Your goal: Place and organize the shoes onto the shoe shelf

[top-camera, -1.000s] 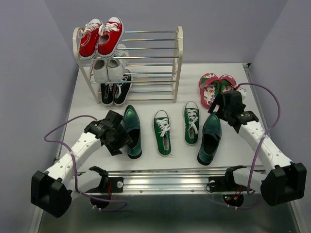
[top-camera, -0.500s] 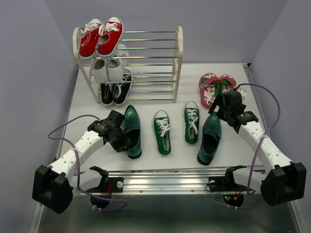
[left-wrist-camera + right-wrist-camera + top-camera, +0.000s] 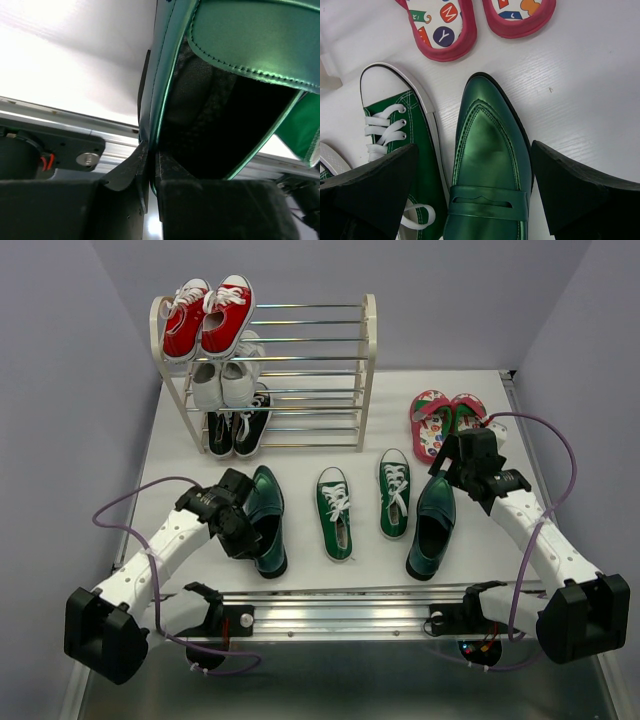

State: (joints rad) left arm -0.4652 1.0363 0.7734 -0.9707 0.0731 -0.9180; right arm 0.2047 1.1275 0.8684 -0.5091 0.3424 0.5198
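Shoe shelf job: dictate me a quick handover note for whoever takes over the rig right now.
Left gripper: shut on the side wall of the left teal loafer, near the front edge of the table.
Right gripper: open, above the right teal loafer, holding nothing.
Green sneakers and flip-flops: on the table, the sneakers in front of the shoe shelf, the flip-flops to the right of it.
Done: none of these six shoes is shelved.
Left: shelve all three pairs.

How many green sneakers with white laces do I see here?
2. The left green sneaker lies mid-table; the right green sneaker beside it, both off the shelf. None seems hidden.
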